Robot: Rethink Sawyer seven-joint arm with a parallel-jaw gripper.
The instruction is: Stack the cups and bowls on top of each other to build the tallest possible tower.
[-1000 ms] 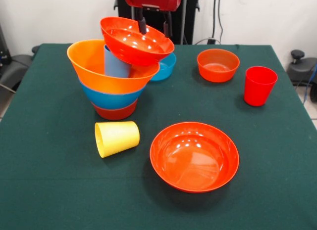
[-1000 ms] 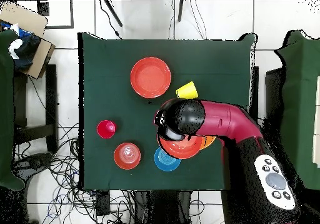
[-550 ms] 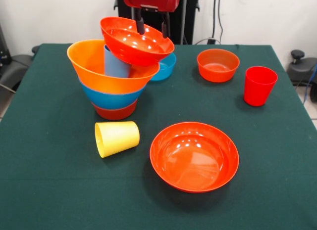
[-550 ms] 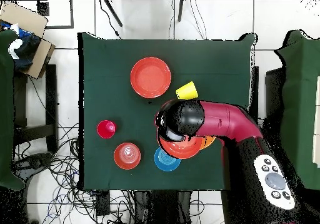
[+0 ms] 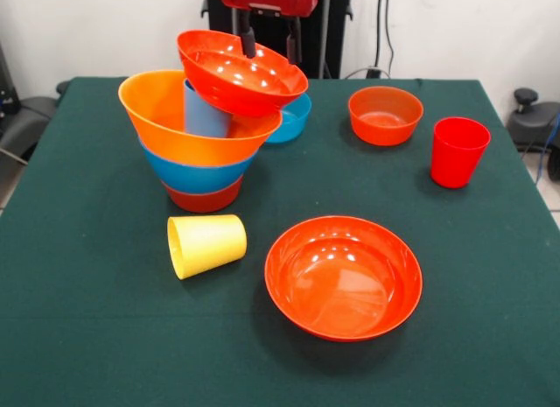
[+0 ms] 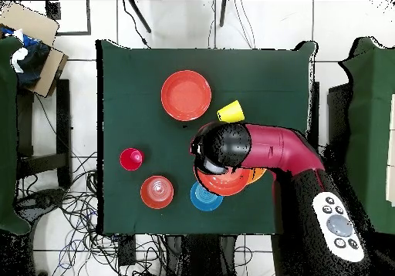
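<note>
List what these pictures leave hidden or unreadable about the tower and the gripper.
- Front view: the light blue cup shows only partly, between the orange bowl wall and the tilted red-orange bowl; its base is hidden.
- Front view: the gripper is cut off by the top edge.
- Overhead view: the arm covers most of the tower.
- Front view: the small blue bowl is mostly behind the tower.

The table [image 5: 79, 337] wears a dark green cloth. Directly on it lie a wide shallow red-orange bowl [image 5: 343, 277] near the front, a yellow cup [image 5: 206, 244] tipped on its side just beside it, a red cup [image 5: 458, 151] standing upright toward one edge, a small red-orange bowl [image 5: 385, 115] near that cup, and a small blue bowl [image 5: 292, 118], half hidden. The tower [image 5: 203, 140] stands on its bottom red-orange bowl [image 5: 204, 198], apparently flat on the cloth.
</note>
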